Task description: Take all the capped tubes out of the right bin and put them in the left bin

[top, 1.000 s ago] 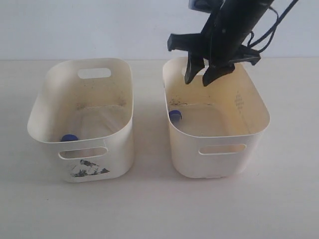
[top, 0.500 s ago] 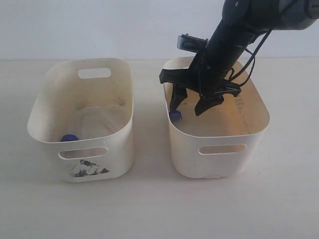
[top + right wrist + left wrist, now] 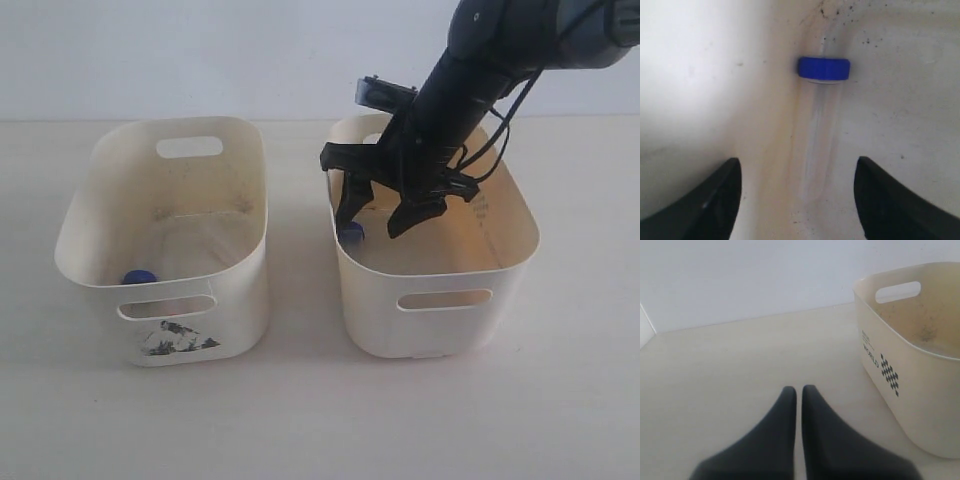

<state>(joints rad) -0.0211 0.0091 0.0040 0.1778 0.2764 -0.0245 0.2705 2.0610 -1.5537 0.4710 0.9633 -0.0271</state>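
The right pincer (image 3: 373, 224) hangs down inside the right bin (image 3: 440, 285), close to that bin's wall on the side facing the other bin. Its two dark fingers are spread wide apart and nothing sits between them. Seen from the wrist, the right pincer (image 3: 797, 161) points at the bin floor, and a capped tube (image 3: 816, 125) lies flat there. The clear body of the tube runs into the gap between the fingertips, and its blue cap (image 3: 823, 69) is at the far end, beyond the tips. The tube lies in the curve where the floor meets the wall. The fingers stand clear of it on both sides and do not touch it. From across the room only the blue cap (image 3: 350, 233) shows, just below and beside the nearer finger.

Well away from this pincer, across the gap between the tubs, stands the left bin (image 3: 245, 290) with a torn black-grey patch (image 3: 178, 340) on its front. Another blue-capped tube (image 3: 138, 278) lies low against its front wall. Both bins sit on the pale counter (image 3: 300, 400).

The left pincer (image 3: 799, 390) hovers over bare counter with its fingers pressed almost together, closed on nothing. A cream tub (image 3: 910, 400) with black lettering stands ahead of it and to one side, apart from the tips. I cannot tell which bin that is.
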